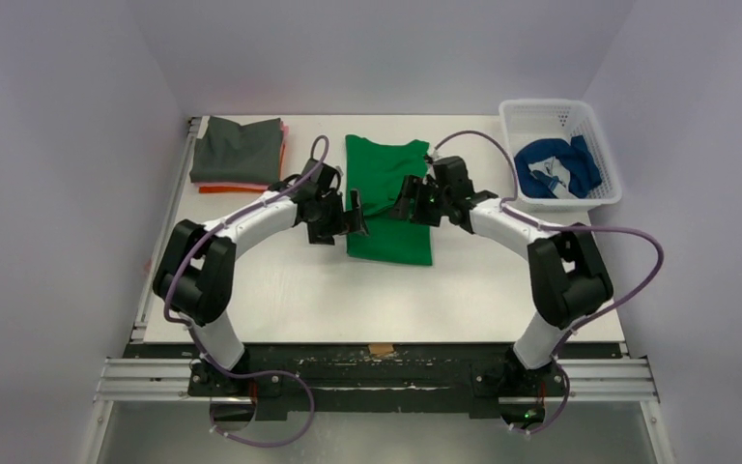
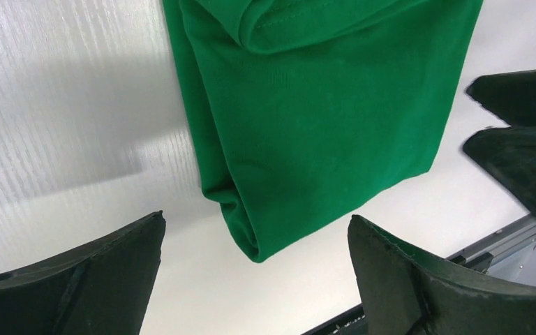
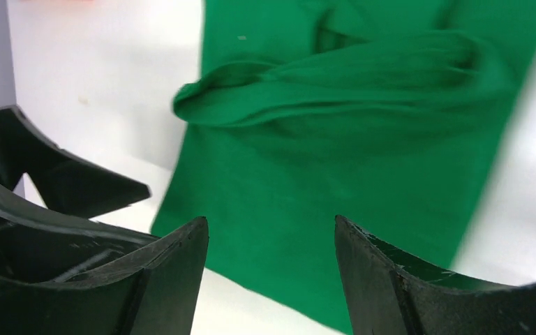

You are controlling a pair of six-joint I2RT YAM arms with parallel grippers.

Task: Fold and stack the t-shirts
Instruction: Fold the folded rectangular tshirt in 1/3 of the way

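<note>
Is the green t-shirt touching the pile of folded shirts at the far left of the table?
Apart. The top external view shows a strip of bare table between the green t-shirt and the folded pile.

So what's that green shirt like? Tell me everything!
The green t-shirt is bright green, soft-looking cloth with a stitched hem. It lies flat in the middle of the white table, folded lengthwise into a long strip, with a rumpled fold running across it. The left pincer and the right pincer sit at its two long edges, both open and gripping nothing. They don't touch the cloth.
</note>
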